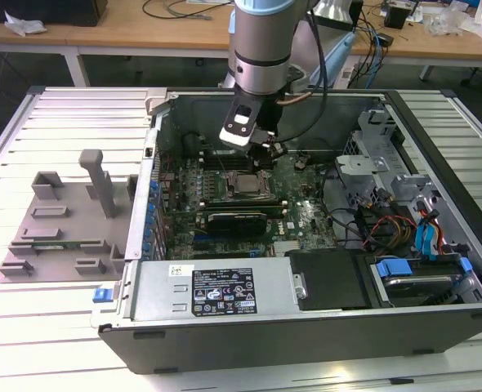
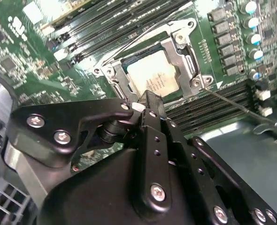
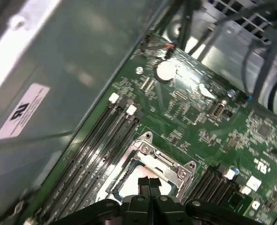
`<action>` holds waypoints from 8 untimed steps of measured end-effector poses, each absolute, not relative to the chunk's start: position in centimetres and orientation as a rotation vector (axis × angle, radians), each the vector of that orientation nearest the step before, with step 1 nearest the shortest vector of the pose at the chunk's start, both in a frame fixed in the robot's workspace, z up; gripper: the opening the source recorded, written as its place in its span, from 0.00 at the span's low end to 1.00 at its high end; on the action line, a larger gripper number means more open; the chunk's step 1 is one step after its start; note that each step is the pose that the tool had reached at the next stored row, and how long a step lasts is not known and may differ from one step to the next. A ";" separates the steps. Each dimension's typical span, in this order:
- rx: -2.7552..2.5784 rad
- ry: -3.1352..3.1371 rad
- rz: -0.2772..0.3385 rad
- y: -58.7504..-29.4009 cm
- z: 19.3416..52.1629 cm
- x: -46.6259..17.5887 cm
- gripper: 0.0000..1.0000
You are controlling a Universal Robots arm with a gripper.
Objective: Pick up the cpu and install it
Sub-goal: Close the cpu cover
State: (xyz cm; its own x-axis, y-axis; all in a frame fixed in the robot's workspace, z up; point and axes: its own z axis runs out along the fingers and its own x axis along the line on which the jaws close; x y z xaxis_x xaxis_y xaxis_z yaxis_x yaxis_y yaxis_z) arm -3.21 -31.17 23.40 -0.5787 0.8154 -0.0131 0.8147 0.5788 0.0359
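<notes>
One open computer case (image 1: 265, 336), one green motherboard (image 1: 308, 219), one cpu (image 2: 151, 75), one round coin battery (image 3: 165, 70), one grey plastic holder (image 1: 57, 224), one robot arm (image 1: 261, 49).

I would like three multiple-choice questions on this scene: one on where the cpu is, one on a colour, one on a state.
1. Where is the cpu?
A in the socket on the motherboard
B on a grey tray
C on the floor

2. What colour is the motherboard?
A blue
B green
C red

3. The computer case is
A closed
B open
C upside down

Answers:
1. A, it lies flat in the socket, under the gripper.
2. B, the board shows green.
3. B, its inside shows.
</notes>
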 end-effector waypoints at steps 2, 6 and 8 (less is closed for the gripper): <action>1.318 2.822 0.042 -31.2 23.4 -3.2 0.11; 1.110 2.912 0.045 -31.2 23.4 -3.2 0.11; 1.032 2.941 0.046 -31.2 23.4 -3.2 0.11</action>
